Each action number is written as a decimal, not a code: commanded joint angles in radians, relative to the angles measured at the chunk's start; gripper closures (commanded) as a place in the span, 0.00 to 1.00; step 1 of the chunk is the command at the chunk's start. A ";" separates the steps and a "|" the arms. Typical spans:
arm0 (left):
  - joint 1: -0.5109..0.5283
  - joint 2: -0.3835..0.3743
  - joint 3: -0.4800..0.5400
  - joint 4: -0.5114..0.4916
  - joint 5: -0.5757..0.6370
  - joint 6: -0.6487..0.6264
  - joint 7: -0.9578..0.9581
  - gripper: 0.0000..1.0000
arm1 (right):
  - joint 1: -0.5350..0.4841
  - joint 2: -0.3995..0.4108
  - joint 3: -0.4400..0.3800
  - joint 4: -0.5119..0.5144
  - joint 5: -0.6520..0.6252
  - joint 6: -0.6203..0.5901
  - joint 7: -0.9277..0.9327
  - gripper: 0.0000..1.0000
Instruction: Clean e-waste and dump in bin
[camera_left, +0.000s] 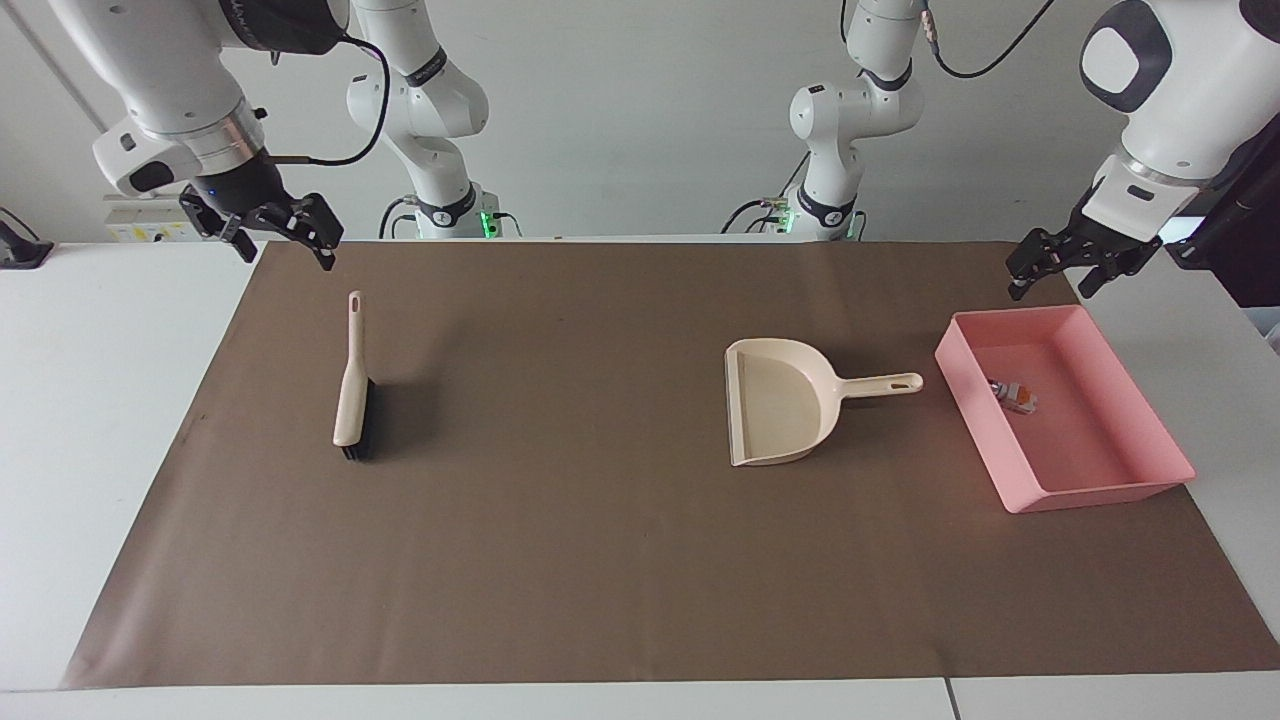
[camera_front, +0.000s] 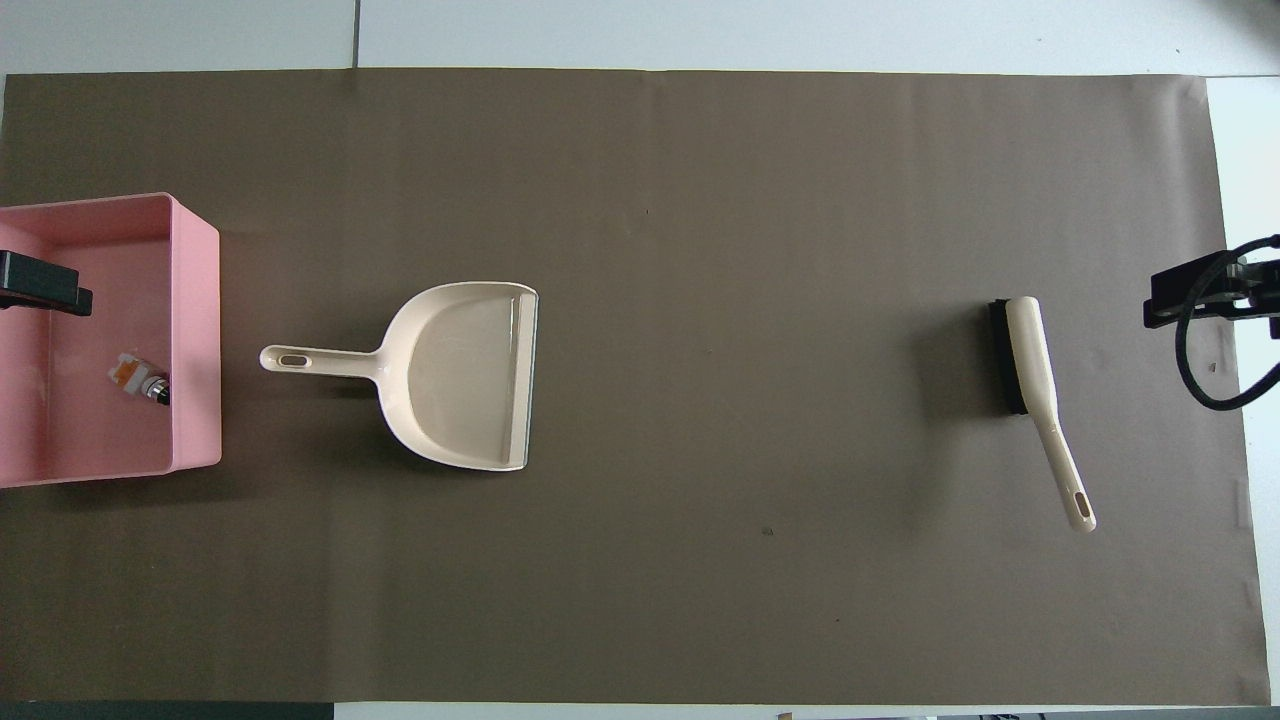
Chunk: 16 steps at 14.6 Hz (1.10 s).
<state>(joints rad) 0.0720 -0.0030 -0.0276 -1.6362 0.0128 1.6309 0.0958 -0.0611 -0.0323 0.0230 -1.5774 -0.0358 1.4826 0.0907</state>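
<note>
No readable brand or label anywhere that I can make out, only the orange and green marks on the e-waste (camera_left: 1015, 394), too small to read. Both bits lie touching each other inside the pink bin (camera_left: 1100, 492), on its floor toward the wall facing the dustpan (camera_left: 780, 415).

Taking the facing view as a clock face with the dustpan near the centre: the bin is at about 3 o'clock, at the left arm's end of the brown mat (camera_left: 600, 580). The dustpan's handle points at the bin and stops just short of it. The brush (camera_left: 350, 385) lies well apart at 9 o'clock, bristles down on the mat, handle toward the robots.

The left gripper (camera_left: 1055, 270) hangs in the air at about 2 o'clock, above the mat's edge by the bin's robot-side corner, fingers spread wide and holding nothing. The right gripper (camera_left: 280, 235) is up at 10 o'clock over the mat's corner near the brush handle, also spread wide and empty.

Nothing stands between the dustpan and brush, and the whole 6 o'clock half of the mat is bare.
</note>
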 joint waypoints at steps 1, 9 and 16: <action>-0.011 -0.005 -0.003 0.015 -0.010 -0.032 -0.054 0.02 | 0.012 -0.024 -0.022 -0.027 -0.010 0.002 -0.014 0.00; -0.009 -0.017 -0.006 0.010 -0.008 -0.072 -0.057 0.02 | 0.018 -0.024 -0.020 -0.027 -0.009 -0.002 -0.016 0.00; -0.004 -0.017 -0.006 0.009 -0.008 -0.080 -0.051 0.02 | 0.018 -0.024 -0.020 -0.027 -0.009 -0.002 -0.016 0.00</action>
<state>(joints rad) 0.0695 -0.0135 -0.0392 -1.6338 0.0127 1.5733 0.0476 -0.0460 -0.0326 0.0080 -1.5782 -0.0358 1.4826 0.0907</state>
